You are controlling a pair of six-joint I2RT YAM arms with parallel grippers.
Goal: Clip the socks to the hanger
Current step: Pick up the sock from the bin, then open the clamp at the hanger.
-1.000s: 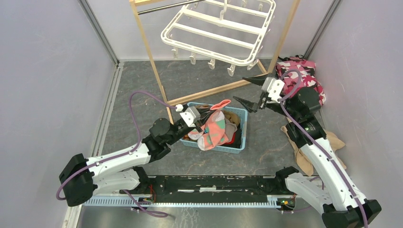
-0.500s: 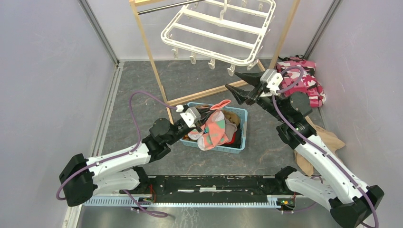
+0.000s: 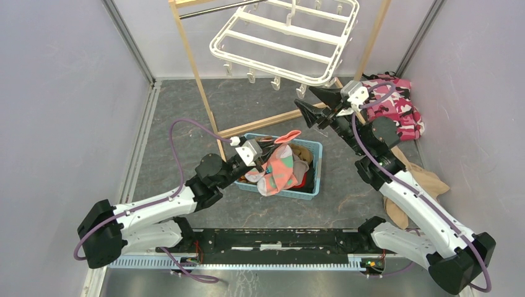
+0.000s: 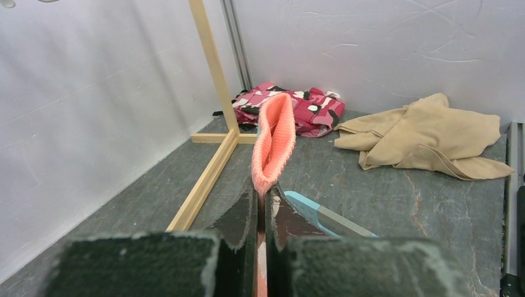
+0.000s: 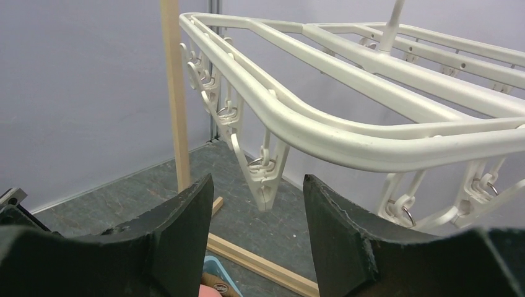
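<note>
Near, the left gripper [image 4: 261,201] is clamped on a pink sock [image 4: 272,145] above the blue basket [image 3: 317,162]. Farther off, the right gripper [image 3: 303,96] is apart, facing a clip [image 5: 265,179] on the hanger [image 5: 322,133]. Next it should pinch that clip open

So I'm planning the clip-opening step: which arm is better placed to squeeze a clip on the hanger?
Right. The right gripper is up at the hanger rim, open, with a clip framed between its fingers. The left gripper is low over the basket, shut on the pink sock.
</note>
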